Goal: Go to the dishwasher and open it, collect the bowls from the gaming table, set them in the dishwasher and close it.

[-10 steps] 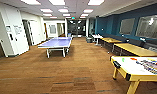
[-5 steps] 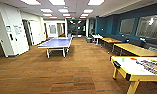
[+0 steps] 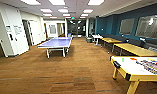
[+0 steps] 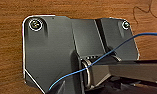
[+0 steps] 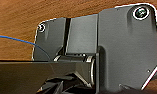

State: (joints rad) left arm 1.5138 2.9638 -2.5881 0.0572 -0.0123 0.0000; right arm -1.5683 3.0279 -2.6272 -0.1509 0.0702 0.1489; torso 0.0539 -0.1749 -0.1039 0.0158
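The dishwasher is out of view. At the right edge of the head view stands a yellow-framed game table [image 3: 134, 72] with a white top, and small coloured things lie on it, too blurred to name. I cannot make out any bowls. In the left wrist view, my arm's dark plate [image 4: 51, 50] hangs over the wooden floor with a blue cable [image 4: 119, 46] across it. In the right wrist view another dark plate [image 5: 124, 47] hangs over the same floor.
A blue table-tennis table [image 3: 56, 43] stands mid-room to the left. Long yellow tables [image 3: 136, 49] line the teal right wall. White cabinets [image 3: 11, 32] run along the left wall. A corridor [image 3: 75, 27] opens at the far end. Wide wooden floor [image 3: 76, 67] lies ahead.
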